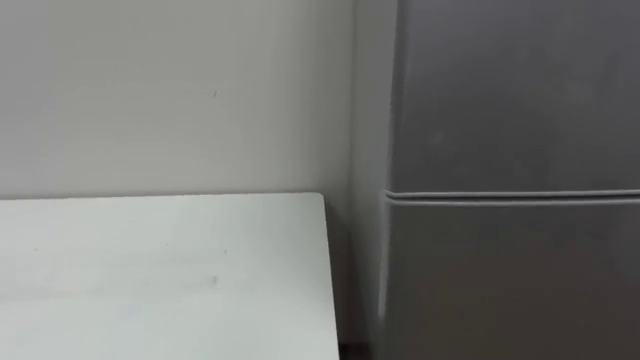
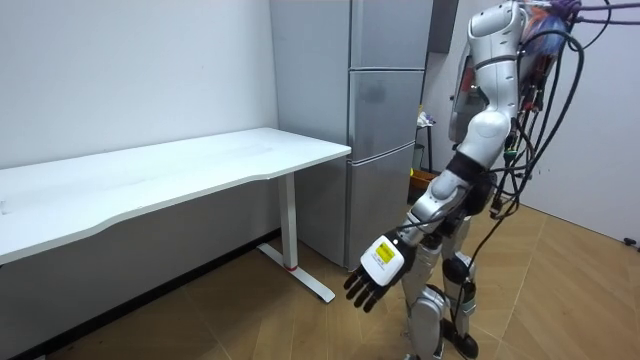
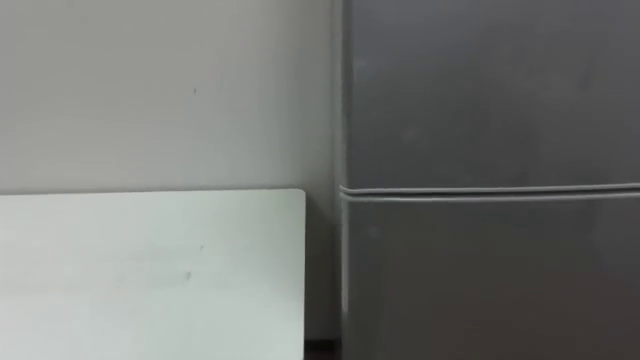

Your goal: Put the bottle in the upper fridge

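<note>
Beside the closed fridge (image 2: 385, 130), the left hand (image 2: 381, 264) hangs low, its fingers (image 2: 358, 292) relaxed, holding nothing.

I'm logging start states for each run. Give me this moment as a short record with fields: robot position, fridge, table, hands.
robot position: standing on the wood floor, facing the tall grey fridge
fridge doors: shut, seam between the doors closed
table: white rectangular table against the wall, just left of the fridge
left hand: hanging low at its side, fingers relaxed, holding nothing
task progress: fridge not yet opened
</note>
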Motion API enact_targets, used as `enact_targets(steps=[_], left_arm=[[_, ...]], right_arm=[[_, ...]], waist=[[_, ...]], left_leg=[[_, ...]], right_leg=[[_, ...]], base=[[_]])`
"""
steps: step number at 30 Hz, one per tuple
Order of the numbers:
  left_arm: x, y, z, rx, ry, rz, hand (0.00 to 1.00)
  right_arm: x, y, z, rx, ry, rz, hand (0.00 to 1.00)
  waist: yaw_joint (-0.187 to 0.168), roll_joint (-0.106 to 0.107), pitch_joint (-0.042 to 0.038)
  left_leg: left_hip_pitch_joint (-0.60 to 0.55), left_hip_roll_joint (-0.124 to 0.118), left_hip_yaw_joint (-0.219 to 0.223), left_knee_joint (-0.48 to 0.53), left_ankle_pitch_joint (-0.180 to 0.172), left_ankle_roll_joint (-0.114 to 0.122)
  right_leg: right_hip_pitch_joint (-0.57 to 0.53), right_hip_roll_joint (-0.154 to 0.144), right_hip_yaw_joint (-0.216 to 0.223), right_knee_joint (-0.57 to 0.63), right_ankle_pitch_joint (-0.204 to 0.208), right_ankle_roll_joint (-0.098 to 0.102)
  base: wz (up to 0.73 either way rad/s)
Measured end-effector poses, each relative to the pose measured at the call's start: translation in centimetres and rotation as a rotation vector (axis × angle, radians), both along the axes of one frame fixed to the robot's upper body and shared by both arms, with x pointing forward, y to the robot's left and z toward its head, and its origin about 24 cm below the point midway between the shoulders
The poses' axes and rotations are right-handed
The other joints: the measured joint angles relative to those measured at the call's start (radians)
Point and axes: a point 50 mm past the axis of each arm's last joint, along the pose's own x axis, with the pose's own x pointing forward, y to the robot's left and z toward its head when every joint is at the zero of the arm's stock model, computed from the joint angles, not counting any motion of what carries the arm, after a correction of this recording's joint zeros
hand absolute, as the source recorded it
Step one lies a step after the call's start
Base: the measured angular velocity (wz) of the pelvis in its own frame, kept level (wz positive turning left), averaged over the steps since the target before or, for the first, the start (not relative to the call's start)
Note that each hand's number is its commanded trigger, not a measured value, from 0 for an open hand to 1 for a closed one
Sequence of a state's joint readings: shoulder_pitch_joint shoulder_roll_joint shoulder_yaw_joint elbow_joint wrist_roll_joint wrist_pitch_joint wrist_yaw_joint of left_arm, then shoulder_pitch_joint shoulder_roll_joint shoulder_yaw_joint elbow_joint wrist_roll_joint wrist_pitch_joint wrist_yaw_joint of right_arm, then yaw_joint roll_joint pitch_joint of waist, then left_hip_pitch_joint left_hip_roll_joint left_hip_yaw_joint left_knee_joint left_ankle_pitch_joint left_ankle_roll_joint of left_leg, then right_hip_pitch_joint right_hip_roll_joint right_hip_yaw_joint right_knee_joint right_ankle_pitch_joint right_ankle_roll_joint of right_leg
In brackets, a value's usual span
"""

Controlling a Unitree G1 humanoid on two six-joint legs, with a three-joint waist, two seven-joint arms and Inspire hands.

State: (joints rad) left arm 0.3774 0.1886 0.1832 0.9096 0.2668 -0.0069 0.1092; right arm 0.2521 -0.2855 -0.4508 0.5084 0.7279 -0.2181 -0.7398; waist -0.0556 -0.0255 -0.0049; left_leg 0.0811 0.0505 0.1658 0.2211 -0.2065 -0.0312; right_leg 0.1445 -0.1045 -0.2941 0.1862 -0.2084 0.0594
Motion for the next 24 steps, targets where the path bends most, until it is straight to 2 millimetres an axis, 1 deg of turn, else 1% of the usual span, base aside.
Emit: enact_targets(steps=[1,3,4,5,6,7,8,9,11,14,15,16,20,22,24], left_arm=[[-0.1,-0.1,-0.1,-0.002,0.005,0.002,0.0],[-0.5,-0.5,-0.3,-0.001,0.015,0.017,0.0],[-0.7,-0.7,-0.3,-0.004,0.019,0.02,0.0],[-1.2,-0.9,-0.5,-0.011,0.039,0.022,0.0],[-1.2,-1.0,-0.5,-0.016,0.044,0.017,0.0],[-1.3,-1.1,-0.6,-0.017,0.045,0.017,0.0],[-1.3,-1.2,-0.6,-0.021,0.049,0.015,0.0],[-1.3,-1.3,-0.7,-0.025,0.053,0.011,0.0],[-1.2,-1.6,-0.8,-0.03,0.051,0.006,0.0],[-1.5,-2.4,-1.1,-0.039,0.057,0.011,0.0],[-1.6,-2.6,-1.2,-0.045,0.064,0.013,0.0],[-1.6,-2.7,-1.2,-0.047,0.065,0.014,0.0],[-1.5,-2.9,-1.3,-0.052,0.064,0.002,0.0],[-1.5,-2.9,-1.3,-0.052,0.059,0.0,0.0],[-1.7,-3.0,-1.3,-0.055,0.069,0.0,0.0]], right_arm=[[-0.6,0.3,-0.7,0.027,0.013,-0.017,0.0],[-2.5,1.6,-2.9,0.114,0.077,-0.076,0.0],[-3.0,1.9,-3.4,0.134,0.1,-0.08,0.0],[-3.7,2.6,-4.3,0.167,0.145,-0.074,0.0],[-4.3,3.5,-5.0,0.194,0.176,-0.059,0.0],[-4.5,3.9,-5.3,0.207,0.183,-0.053,0.0],[-4.9,4.5,-6.0,0.234,0.211,-0.036,0.0],[-5.4,5.0,-6.8,0.262,0.251,-0.021,0.0],[-6.1,5.6,-7.6,0.294,0.298,-0.002,0.0],[-6.8,6.2,-8.4,0.332,0.325,0.032,0.0],[-7.0,6.6,-8.7,0.335,0.364,0.08,0.0],[-7.1,6.8,-8.9,0.338,0.38,0.107,0.0],[-7.6,8.1,-10.0,0.4,0.455,0.277,0.0],[-7.7,8.8,-10.4,0.433,0.482,0.369,0.0],[-7.6,9.7,-11.0,0.478,0.505,0.503,0.0]], waist=[[-0.001,0.001,0.0003],[-0.003,0.003,0.0021],[-0.002,0.004,0.0025],[-0.002,0.009,0.0045],[-0.002,0.007,0.0046],[-0.002,0.008,0.0058],[-0.003,0.014,0.0078],[-0.002,0.015,0.0071],[0.001,0.02,0.0073],[0.003,0.03,0.0047],[0.003,0.036,0.0056],[0.003,0.037,0.0051],[0.003,0.046,0.0014],[0.008,0.048,0.0022],[0.012,0.049,0.003]], left_leg=[[0.001,0.0,0.0,-0.001,0.0,0.0],[0.012,-0.003,0.001,-0.013,0.0,0.0],[0.017,-0.003,0.004,-0.018,0.0,0.0],[0.019,-0.003,0.007,-0.018,0.0,-0.001],[0.017,-0.003,0.007,-0.019,-0.001,-0.001],[0.017,-0.003,0.007,-0.019,-0.001,-0.001],[0.016,-0.003,0.008,-0.019,-0.002,-0.002],[0.017,-0.003,0.009,-0.019,-0.004,-0.002],[0.018,-0.003,0.012,-0.019,-0.007,-0.002],[0.019,-0.004,0.014,-0.018,-0.008,-0.002],[0.019,-0.003,0.015,-0.017,-0.008,-0.002],[0.02,-0.003,0.016,-0.016,-0.008,-0.002],[0.02,-0.004,0.017,-0.015,-0.008,-0.002],[0.026,-0.004,0.017,-0.015,-0.008,-0.002],[0.037,-0.005,0.017,-0.016,-0.008,-0.002]], right_leg=[[0.001,0.0,0.0,0.0,0.0,0.0],[0.011,0.0,0.005,-0.001,0.0,0.001],[0.013,0.0,0.009,-0.002,-0.001,0.002],[0.014,0.0,0.015,-0.002,-0.003,0.003],[0.011,0.0,0.015,-0.001,-0.004,0.003],[0.01,0.0,0.016,-0.002,-0.005,0.003],[0.009,0.0,0.016,-0.002,-0.005,0.003],[0.009,0.0,0.017,-0.002,-0.006,0.003],[0.008,0.0,0.021,-0.002,-0.007,0.004],[0.008,0.0,0.022,-0.003,-0.008,0.005],[0.008,0.0,0.023,-0.004,-0.008,0.005],[0.008,0.0,0.023,-0.004,-0.008,0.005],[0.006,-0.001,0.021,-0.001,-0.008,0.005],[0.011,-0.002,0.019,-0.001,-0.009,0.005],[0.022,-0.004,0.02,0.001,-0.013,0.005]], base=[[0.0],[-0.02],[-0.09],[-0.06],[-0.04],[0.0],[0.0],[0.0],[-0.05],[-0.03],[-0.04],[0.0],[0.0],[0.0],[0.0]])
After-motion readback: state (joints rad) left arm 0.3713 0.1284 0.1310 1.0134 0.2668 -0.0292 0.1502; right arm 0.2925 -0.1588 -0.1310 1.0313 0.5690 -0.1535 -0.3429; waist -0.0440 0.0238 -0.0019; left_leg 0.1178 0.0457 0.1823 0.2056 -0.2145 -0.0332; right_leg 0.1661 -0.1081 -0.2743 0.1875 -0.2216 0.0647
